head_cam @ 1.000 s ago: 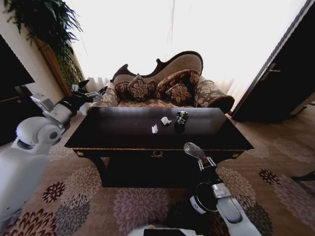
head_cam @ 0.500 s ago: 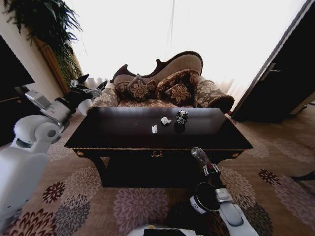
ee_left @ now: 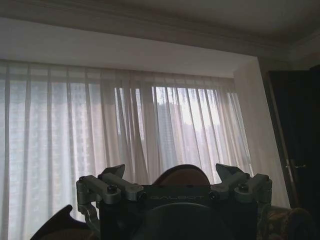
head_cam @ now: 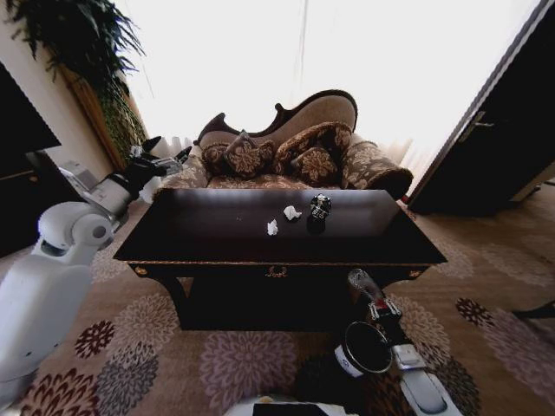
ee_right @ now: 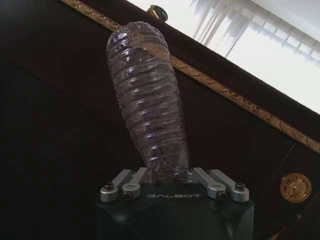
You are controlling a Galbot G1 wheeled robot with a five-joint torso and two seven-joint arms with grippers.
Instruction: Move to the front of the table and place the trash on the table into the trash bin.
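The dark glossy table (head_cam: 208,236) stands right in front of me. On its top lie two white paper balls (head_cam: 272,227) (head_cam: 292,212) and a black-and-silver lump (head_cam: 321,205). My right gripper (head_cam: 375,305) (ee_right: 167,177) is shut on the neck of a clear ribbed plastic bottle (head_cam: 357,282) (ee_right: 147,100). It holds the bottle low, in front of the table's gold-trimmed front edge (ee_right: 235,97). The trash bin (head_cam: 319,381) is a dark round shape by my base, partly behind the right arm. My left gripper (head_cam: 163,154) (ee_left: 171,172) is open and raised left of the table.
A patterned sofa (head_cam: 295,156) with cushions stands behind the table, before bright curtains (ee_left: 150,125). A tall plant (head_cam: 87,52) is at the left and a dark door (head_cam: 494,147) at the right. Flowered carpet (head_cam: 234,364) covers the floor around the table.
The right gripper has carried the bottle down and back toward me, from the table's front edge to below it. The left arm has shifted slightly.
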